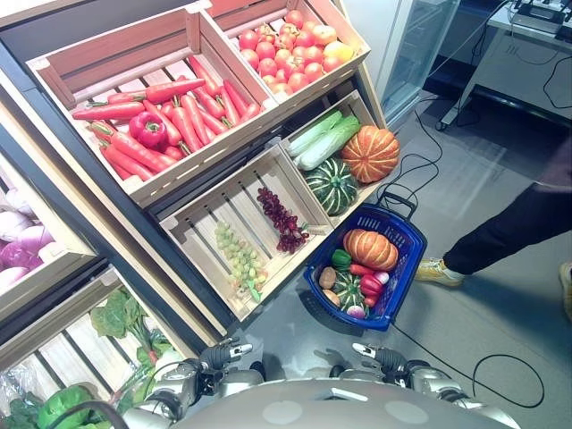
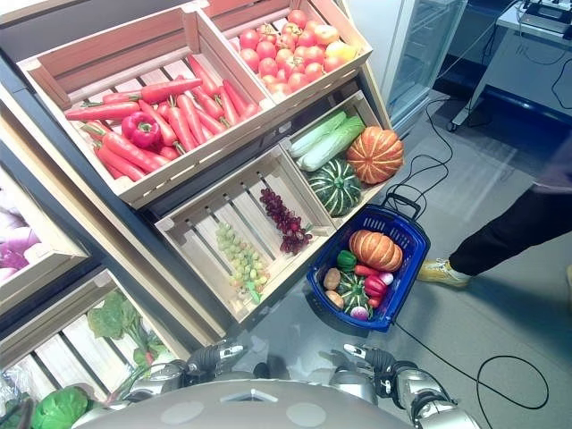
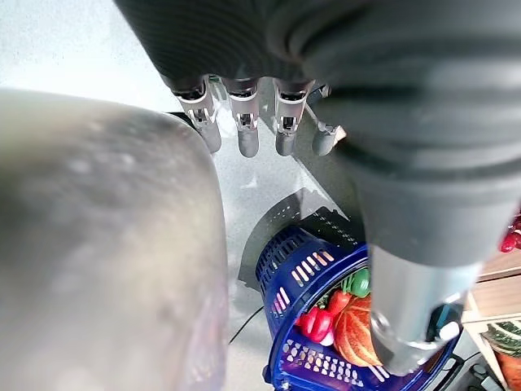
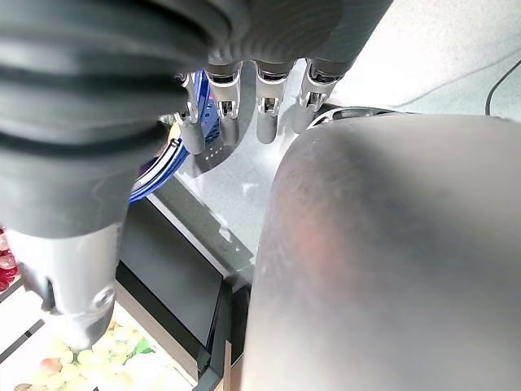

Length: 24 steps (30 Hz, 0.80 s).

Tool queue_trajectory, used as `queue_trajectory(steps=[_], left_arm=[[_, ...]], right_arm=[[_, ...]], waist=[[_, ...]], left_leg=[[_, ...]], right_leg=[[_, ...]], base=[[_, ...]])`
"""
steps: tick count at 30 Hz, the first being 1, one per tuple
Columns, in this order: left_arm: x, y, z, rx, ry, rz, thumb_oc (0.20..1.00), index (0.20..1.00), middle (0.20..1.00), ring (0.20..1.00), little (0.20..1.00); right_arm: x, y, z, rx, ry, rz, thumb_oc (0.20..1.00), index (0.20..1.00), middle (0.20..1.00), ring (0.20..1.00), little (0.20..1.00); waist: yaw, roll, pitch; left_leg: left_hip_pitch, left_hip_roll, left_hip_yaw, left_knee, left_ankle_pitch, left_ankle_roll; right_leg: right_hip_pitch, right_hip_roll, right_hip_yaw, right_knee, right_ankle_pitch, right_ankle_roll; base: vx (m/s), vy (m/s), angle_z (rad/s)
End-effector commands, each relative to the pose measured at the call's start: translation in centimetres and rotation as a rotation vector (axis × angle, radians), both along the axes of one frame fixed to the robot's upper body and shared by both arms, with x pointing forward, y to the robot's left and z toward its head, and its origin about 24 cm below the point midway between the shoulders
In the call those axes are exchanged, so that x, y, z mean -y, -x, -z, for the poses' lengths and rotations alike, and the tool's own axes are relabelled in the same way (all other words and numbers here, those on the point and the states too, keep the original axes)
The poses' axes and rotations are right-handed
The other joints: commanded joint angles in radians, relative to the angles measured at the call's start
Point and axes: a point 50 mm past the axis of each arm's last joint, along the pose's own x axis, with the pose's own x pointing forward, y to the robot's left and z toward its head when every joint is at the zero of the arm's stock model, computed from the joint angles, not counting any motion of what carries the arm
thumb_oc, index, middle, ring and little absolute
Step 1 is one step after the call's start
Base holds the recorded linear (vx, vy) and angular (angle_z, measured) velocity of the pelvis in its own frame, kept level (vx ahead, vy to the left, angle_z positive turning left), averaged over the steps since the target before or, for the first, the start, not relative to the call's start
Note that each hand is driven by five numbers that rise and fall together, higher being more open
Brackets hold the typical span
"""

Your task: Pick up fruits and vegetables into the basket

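Left hand: the left hand [image 3: 244,122] hangs low by the robot's front, fingers straight and relaxed, holding nothing.
Right hand: the right hand [image 4: 260,106] is the same, fingers loose and empty, low near the floor.
Basket: the blue basket [image 1: 404,234] sits on the floor against the foot of the shelves, already loaded with an orange pumpkin [image 1: 369,248], a red pepper [image 1: 371,285] and other small produce.
Produce left: grapes [image 1: 281,221] and pale green grapes [image 1: 238,255] lie in the lower crate just beside the basket; carrots [image 1: 174,121] and apples [image 1: 290,45] are higher up, and the squashes [image 1: 332,185] are in the lower row next to the grapes.
Risk: I'd say the basket is crowded, so another piece dropped in could roll off the pumpkin onto the floor; loose grapes may slip or shed from a partial grasp.
In the way: the crate's front lip [image 1: 273,268] stands between a reaching hand and the grapes.
Around: a person's leg and shoe [image 1: 440,271] stand near the basket, and a cable [image 1: 420,165] trails on the floor by it; a swinging arm could catch either.
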Motion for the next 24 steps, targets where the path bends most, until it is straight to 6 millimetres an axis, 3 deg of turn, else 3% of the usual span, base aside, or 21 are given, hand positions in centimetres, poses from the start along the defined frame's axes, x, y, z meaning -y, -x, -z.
queue_trajectory(steps=[1,13,20,24], left_arm=[[1.1,-2.2,-0.3,0.049,0.014,0.007,1.000,1.000,1.000,1.000,1.000],[1.3,-4.4,-1.4,0.225,-0.020,0.099,1.000,1.000,1.000,1.000,1.000],[1.2,-8.0,-3.8,0.499,-0.141,0.101,1.000,1.000,1.000,1.000,1.000],[0.8,-11.2,-6.8,0.743,-0.299,0.157,1.000,1.000,1.000,1.000,1.000]], right_arm=[[-0.5,-1.2,-0.1,0.001,-0.037,0.004,1.000,1.000,1.000,1.000,1.000],[-0.3,-1.8,-0.4,0.035,-0.025,-0.009,1.000,1.000,1.000,1.000,1.000],[0.1,-2.5,-0.7,0.082,-0.001,-0.013,1.000,1.000,1.000,1.000,1.000],[0.8,-3.6,-1.3,0.170,0.018,0.013,1.000,1.000,1.000,1.000,1.000]], waist=[[0.006,-0.019,0.034],[0.002,-0.018,0.041],[-0.005,-0.010,0.052],[-0.008,0.000,0.063]], left_leg=[[0.013,-0.086,0.055,0.032,-0.135,0.070],[0.011,-0.083,0.055,0.031,-0.134,0.068],[0.003,-0.081,0.054,0.036,-0.133,0.065],[-0.007,-0.078,0.053,0.044,-0.132,0.061]], right_leg=[[-0.026,0.014,0.042,0.087,-0.083,0.025],[-0.032,0.015,0.048,0.090,-0.082,0.028],[-0.043,0.013,0.051,0.096,-0.081,0.029],[-0.053,0.008,0.047,0.099,-0.078,0.031]], base=[[0.00,0.000,0.00],[0.00,0.000,0.00],[0.00,0.000,0.00],[0.04,0.002,0.00]])
